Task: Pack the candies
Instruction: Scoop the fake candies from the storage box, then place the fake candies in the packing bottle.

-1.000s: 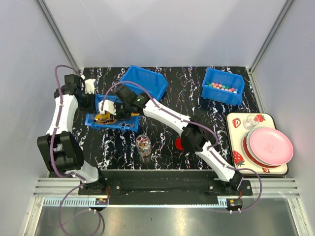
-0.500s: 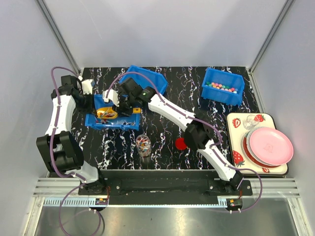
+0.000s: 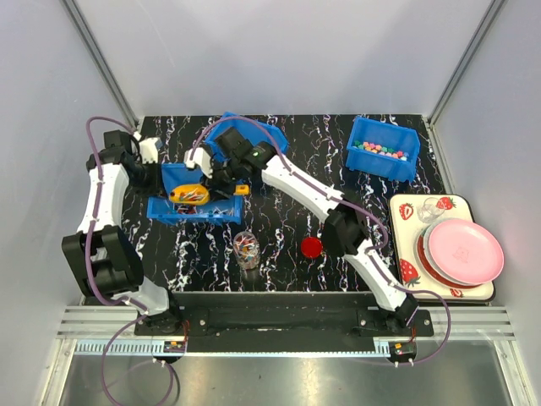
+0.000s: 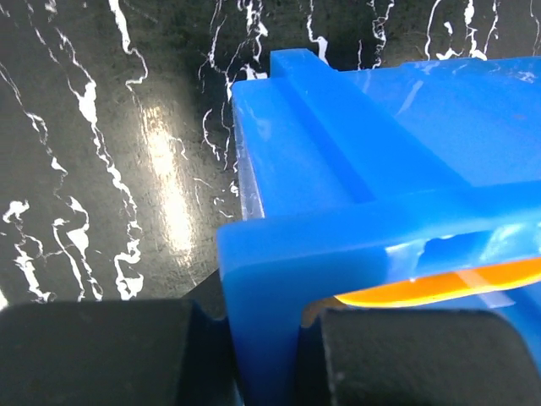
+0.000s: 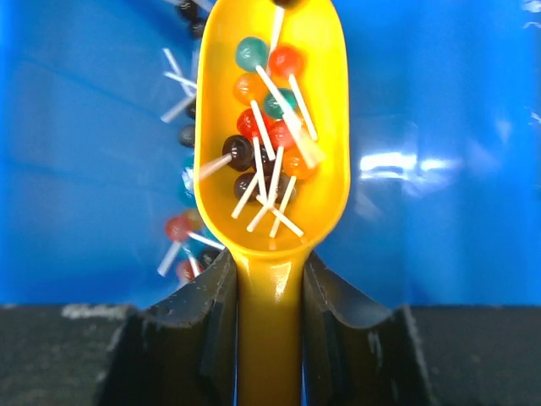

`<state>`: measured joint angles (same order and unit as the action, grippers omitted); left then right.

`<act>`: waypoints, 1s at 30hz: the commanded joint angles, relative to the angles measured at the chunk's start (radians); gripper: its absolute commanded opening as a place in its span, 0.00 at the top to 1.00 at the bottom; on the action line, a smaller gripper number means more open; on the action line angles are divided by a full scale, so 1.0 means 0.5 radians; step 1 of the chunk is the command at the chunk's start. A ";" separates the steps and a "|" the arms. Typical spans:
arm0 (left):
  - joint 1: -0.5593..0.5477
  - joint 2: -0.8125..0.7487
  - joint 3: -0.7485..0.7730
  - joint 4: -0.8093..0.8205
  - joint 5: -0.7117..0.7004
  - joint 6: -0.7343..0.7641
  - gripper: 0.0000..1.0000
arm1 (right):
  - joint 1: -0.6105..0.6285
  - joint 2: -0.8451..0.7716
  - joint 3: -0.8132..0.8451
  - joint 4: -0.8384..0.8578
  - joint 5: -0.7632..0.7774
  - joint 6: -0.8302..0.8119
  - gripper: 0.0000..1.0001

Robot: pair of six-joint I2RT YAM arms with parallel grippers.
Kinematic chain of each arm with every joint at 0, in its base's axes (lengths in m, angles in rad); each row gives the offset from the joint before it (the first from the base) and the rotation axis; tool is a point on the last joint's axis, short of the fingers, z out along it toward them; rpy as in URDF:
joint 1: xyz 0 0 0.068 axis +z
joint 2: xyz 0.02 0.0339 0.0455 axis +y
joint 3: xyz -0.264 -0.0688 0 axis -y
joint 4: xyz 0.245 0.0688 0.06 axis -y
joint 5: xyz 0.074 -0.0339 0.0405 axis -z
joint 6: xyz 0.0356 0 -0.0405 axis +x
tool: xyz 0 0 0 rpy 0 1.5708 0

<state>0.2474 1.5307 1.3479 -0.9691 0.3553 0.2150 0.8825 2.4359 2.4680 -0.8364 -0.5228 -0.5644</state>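
Left jaws: pinching the end wall of the near blue bin (image 3: 196, 211), nearly closed, with a black finger (image 4: 93, 351) pressing on each side.
Right jaws: clamping the handle of the yellow scoop (image 5: 270, 127), parted only as wide as that handle.
Candies (image 5: 269, 110): small coloured balls on white sticks, lying heaped in the scoop's bowl, which is hanging over the near blue bin.
Right wrist view alone: showing the load in the bowl and more loose sweets (image 5: 182, 233) lying blurred on the bin floor beneath it.
Left wrist view alone: showing the grip on the wall, with the yellow scoop's edge showing past the bin's rim.
Top view alone: showing the glass jar (image 3: 246, 248) standing on the bench (image 3: 313, 139) in front of the bin with sweets inside, the red lid (image 3: 312, 247) lying apart to its right, a far blue bin (image 3: 382, 150) holding pastel balls, and a tray (image 3: 404, 211) carrying a pink plate (image 3: 465, 251).
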 commanded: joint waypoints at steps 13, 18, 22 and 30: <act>0.079 -0.052 0.056 -0.007 0.078 -0.043 1.00 | -0.179 -0.472 -0.052 0.084 -0.071 -0.043 1.00; 0.085 -0.039 0.056 0.005 0.023 -0.040 1.00 | -0.210 -0.604 -0.110 -0.036 -0.129 -0.068 1.00; 0.088 -0.018 0.047 0.015 0.026 -0.040 1.00 | -0.252 -0.779 -0.266 -0.122 -0.126 -0.132 1.00; 0.091 0.071 0.019 0.094 0.004 -0.046 1.00 | -0.286 -1.199 -0.750 -0.281 -0.034 -0.273 1.00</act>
<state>0.2890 1.5547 1.3479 -0.9764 0.3328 0.1955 0.7391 1.9686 2.1738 -0.9424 -0.5571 -0.6476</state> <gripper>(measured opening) 0.133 0.343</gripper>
